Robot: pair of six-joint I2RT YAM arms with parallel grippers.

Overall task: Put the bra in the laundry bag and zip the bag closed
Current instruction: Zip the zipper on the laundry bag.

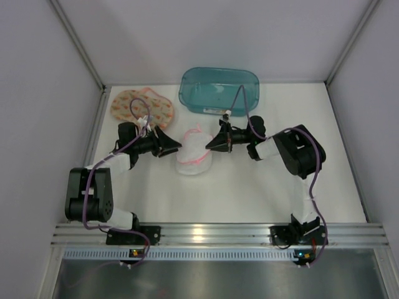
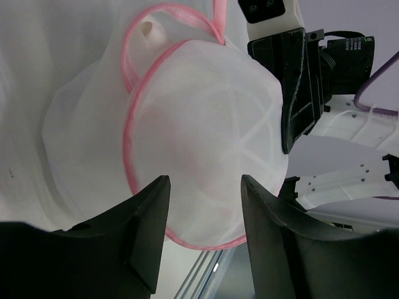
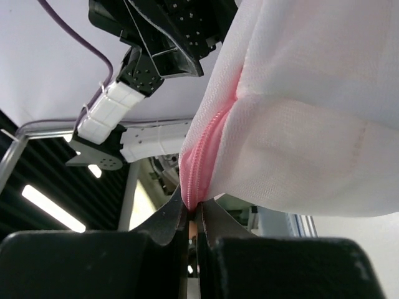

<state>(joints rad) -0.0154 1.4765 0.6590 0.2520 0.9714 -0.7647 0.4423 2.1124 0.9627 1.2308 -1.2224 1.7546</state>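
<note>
– White mesh is what is seen between the two arms, is it not? Where is everything placed?
– Yes. The white domed mesh laundry bag with pink trim is found in the middle of the bench. The peach patterned bra is lying at the far left of the bench, outside the bag, near the teal see-through plastic tub.
– And how are the claws?
– The right claw is clenched on the pink zip edge of the bag. The left claw is released, with its jaws parted just before the mesh. Whether the mesh is touched cannot be told.
– What could go wrong from here?
– The thin zip edge could be lost from the right claw if it is pulled sideways. The bag is probably very light, so it could be dragged or folded instead of opened when only one side is held. Loose mesh could also be caught in the zip teeth.
</note>
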